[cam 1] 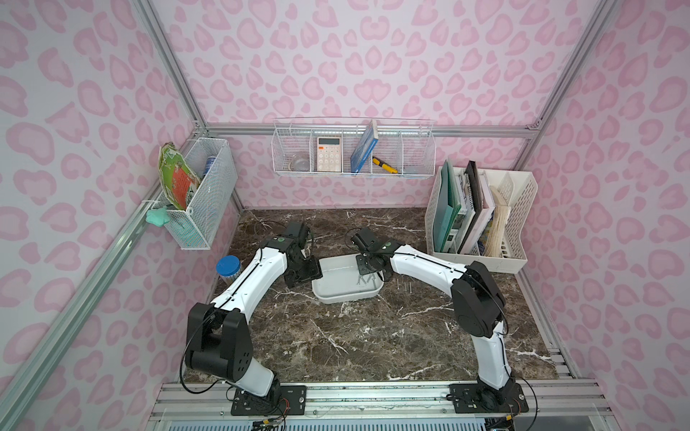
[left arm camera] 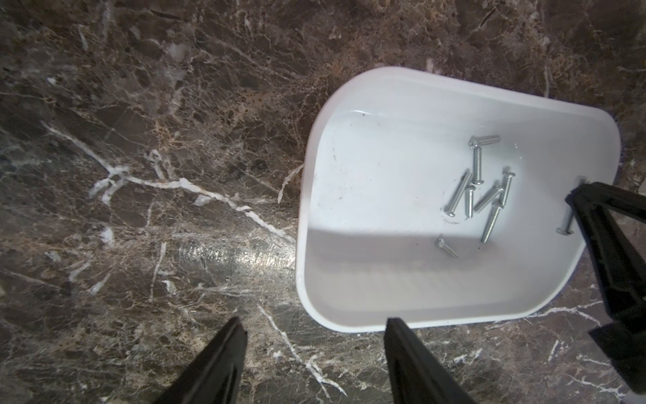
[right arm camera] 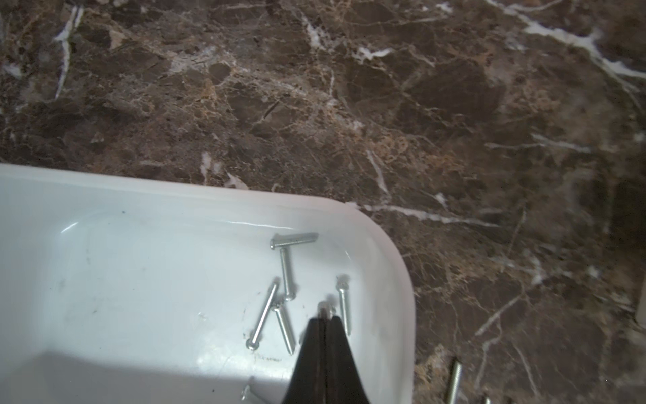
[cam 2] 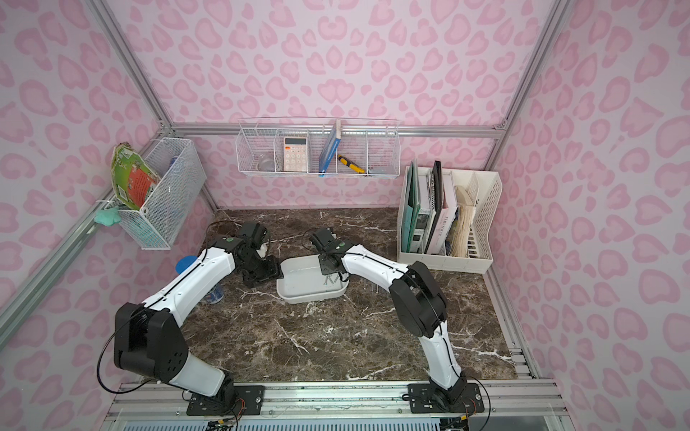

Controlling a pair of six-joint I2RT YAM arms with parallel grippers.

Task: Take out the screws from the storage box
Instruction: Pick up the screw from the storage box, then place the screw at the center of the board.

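The white storage box (cam 1: 347, 298) (cam 2: 310, 296) sits mid-table on the marble. Several silver screws (cam 1: 365, 279) (left arm camera: 479, 189) (right arm camera: 285, 273) lie loose at its right end. My right gripper (cam 1: 367, 270) (right arm camera: 325, 316) reaches down into that end and is shut on one screw (right arm camera: 325, 307), which hangs from the tips in the left wrist view (left arm camera: 565, 224). Three more screws (cam 1: 404, 286) (cam 2: 370, 286) lie on the table just right of the box. My left gripper (cam 1: 304, 276) (left arm camera: 314, 320) hovers open at the box's left end, holding nothing.
A blue-lidded jar (cam 1: 228, 266) stands at the left table edge behind my left arm. A white perforated file rack (cam 1: 481, 216) with books fills the back right corner. Wire baskets (cam 1: 353, 149) hang on the walls above the table.
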